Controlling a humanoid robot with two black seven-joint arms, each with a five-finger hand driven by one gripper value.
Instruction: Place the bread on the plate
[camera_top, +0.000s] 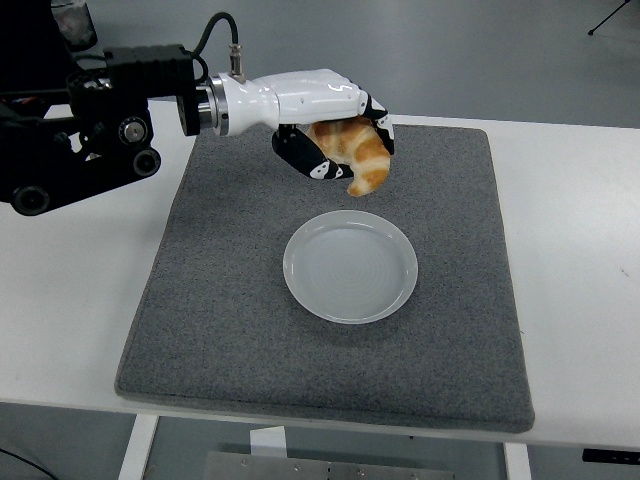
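My left hand (335, 140) reaches in from the left edge, white-shelled with black fingers, and is shut on a golden croissant (357, 156). It holds the bread in the air above the far part of the grey mat, just beyond the far rim of the white round plate (350, 266). The plate sits empty near the middle of the mat. The tip of the croissant hangs down towards the plate's far edge. My right arm is out of view.
A large grey felt mat (210, 300) covers most of the white table (580, 250). My black left forearm (90, 150) stretches over the table's left side.
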